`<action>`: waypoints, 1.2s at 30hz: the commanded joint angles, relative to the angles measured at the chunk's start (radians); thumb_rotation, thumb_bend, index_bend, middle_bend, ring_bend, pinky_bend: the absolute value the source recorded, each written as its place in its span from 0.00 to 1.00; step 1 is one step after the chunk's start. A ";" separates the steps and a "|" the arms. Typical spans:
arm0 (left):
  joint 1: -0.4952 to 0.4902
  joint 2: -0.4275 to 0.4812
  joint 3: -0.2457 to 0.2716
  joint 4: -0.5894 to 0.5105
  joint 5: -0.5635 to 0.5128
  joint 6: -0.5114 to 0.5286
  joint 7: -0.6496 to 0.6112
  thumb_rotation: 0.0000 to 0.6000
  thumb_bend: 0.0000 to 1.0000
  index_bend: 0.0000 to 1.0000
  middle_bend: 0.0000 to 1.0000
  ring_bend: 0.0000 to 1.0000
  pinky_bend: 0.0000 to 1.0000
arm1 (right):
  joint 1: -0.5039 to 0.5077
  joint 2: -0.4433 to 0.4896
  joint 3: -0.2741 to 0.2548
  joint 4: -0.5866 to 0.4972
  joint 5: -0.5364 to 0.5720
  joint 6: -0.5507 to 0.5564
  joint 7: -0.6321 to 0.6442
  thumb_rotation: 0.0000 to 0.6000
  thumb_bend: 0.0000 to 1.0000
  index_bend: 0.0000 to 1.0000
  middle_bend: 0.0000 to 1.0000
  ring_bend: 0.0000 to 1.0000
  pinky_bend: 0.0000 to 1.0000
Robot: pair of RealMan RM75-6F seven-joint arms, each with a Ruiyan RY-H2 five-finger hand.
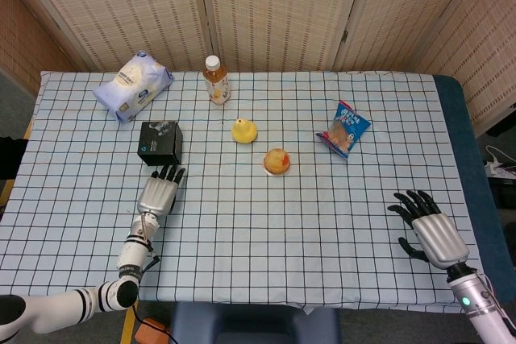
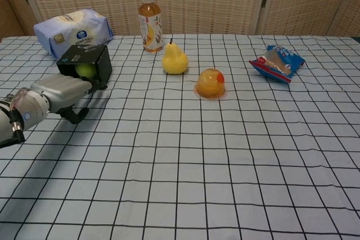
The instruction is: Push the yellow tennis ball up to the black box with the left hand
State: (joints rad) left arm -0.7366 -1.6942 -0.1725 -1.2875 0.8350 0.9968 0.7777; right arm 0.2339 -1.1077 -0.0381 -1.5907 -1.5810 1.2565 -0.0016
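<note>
The black box [image 1: 160, 142] [image 2: 85, 63] stands on the left of the checked tablecloth. In the chest view the yellow tennis ball [image 2: 84, 70] sits in the box's near side, against its dark inside. The box hides the ball in the head view. My left hand [image 1: 158, 193] [image 2: 55, 92] lies flat on the cloth just in front of the box. Its fingers are stretched out toward the box and hold nothing, with the fingertips just short of it. My right hand [image 1: 425, 228] rests open near the front right corner, far from the ball.
A white wipes pack [image 1: 132, 85] lies behind the box. A tea bottle [image 1: 215, 79] stands at the back, with a yellow pear [image 1: 244, 130] and a jelly cup [image 1: 276, 161] mid-table. A blue snack bag [image 1: 345, 130] lies to the right.
</note>
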 commanded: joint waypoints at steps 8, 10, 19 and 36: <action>0.035 0.092 0.028 -0.121 0.048 0.049 -0.045 1.00 0.61 0.06 0.03 0.01 0.20 | -0.001 0.003 -0.004 -0.005 -0.008 0.004 0.001 1.00 0.29 0.23 0.08 0.02 0.00; 0.042 0.106 0.033 -0.140 0.056 0.056 -0.052 1.00 0.61 0.07 0.05 0.01 0.21 | -0.001 0.004 -0.004 -0.005 -0.009 0.005 0.001 1.00 0.29 0.23 0.08 0.02 0.00; 0.159 0.268 0.121 -0.280 0.267 0.171 -0.234 1.00 0.61 0.17 0.16 0.09 0.22 | -0.002 0.008 -0.005 -0.009 -0.018 0.012 0.009 1.00 0.29 0.23 0.08 0.02 0.00; 0.341 0.403 0.227 -0.156 0.578 0.366 -0.534 1.00 0.61 0.29 0.26 0.16 0.25 | 0.004 -0.018 -0.005 0.007 0.004 -0.017 -0.044 1.00 0.29 0.23 0.08 0.02 0.00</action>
